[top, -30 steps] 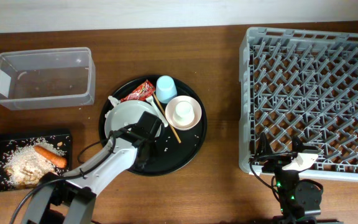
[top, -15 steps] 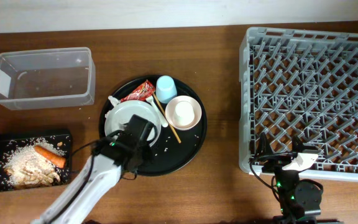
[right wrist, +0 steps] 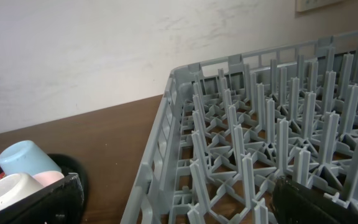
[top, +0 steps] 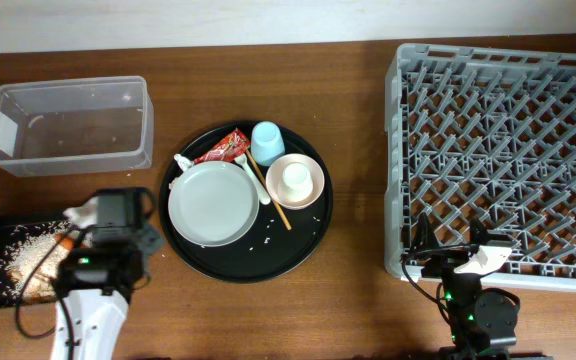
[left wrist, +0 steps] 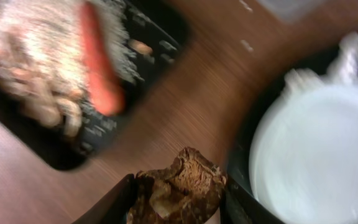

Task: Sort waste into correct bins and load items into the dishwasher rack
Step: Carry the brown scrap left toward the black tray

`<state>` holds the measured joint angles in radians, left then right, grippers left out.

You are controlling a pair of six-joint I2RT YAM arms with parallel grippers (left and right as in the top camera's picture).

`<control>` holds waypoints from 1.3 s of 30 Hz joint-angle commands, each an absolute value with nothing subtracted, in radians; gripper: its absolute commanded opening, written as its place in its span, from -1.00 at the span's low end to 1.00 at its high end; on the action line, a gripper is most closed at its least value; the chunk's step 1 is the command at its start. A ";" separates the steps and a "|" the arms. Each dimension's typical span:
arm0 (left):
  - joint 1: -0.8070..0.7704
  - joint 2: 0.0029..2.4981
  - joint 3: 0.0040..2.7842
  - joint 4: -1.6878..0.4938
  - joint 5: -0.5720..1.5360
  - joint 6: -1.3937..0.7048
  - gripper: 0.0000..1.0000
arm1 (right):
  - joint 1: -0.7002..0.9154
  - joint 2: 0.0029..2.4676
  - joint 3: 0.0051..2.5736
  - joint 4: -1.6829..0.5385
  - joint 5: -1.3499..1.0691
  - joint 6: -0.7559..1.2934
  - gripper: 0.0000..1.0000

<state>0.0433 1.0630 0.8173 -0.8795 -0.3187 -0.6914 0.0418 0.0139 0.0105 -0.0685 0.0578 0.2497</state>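
Grip, left: the left fingers [left wrist: 176, 202] are partly closed on a brown scrap clump [left wrist: 179, 183]; the clump fills the gap between them
Where the clump hangs: over bare worktop [left wrist: 191, 112] to the left of the round black tray [top: 298, 240]; between that tray and the shallow black tray [left wrist: 67, 162]
Way to go: in the wrist view the shallow black tray lies ahead and to the left of the fingers, near but not yet beneath them; I judge that a short carry away from the round black tray would bring the clump over it
Long axis: the carrot [left wrist: 101, 62] lies beside the rice [left wrist: 23, 56], its length running toward and away from the fingers; the clump itself shows no clear long axis
Nearer arm: the left; the right fingers [right wrist: 179, 208] stand spread wide with nothing between them, at a corner of the dishwasher rack [top: 498, 150], to the right of the round black tray and well apart from it
Clear box [top: 68, 125]: up and left of the round black tray; only a few specks inside
Count on the round black tray: one plate [top: 213, 202]; one bowl [top: 295, 180], with what looks like a white cup in it; one light blue cup [top: 266, 142]; one red wrapper [top: 223, 148]; chopsticks [top: 276, 205], number too fine to tell
Count elsewhere: two bins; one carrot; one rack, with no item loaded
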 commanded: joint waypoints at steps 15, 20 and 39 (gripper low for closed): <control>0.601 1.346 0.837 -0.661 -0.247 -0.654 0.21 | 0.038 0.006 0.006 -0.076 0.056 0.240 0.97; 0.603 1.342 0.837 -0.663 -0.197 -0.631 0.35 | 0.038 0.006 0.006 -0.076 0.056 0.240 0.97; 0.525 0.936 0.903 -1.044 0.385 -0.340 0.33 | 0.038 0.006 0.006 -0.076 0.056 0.240 0.97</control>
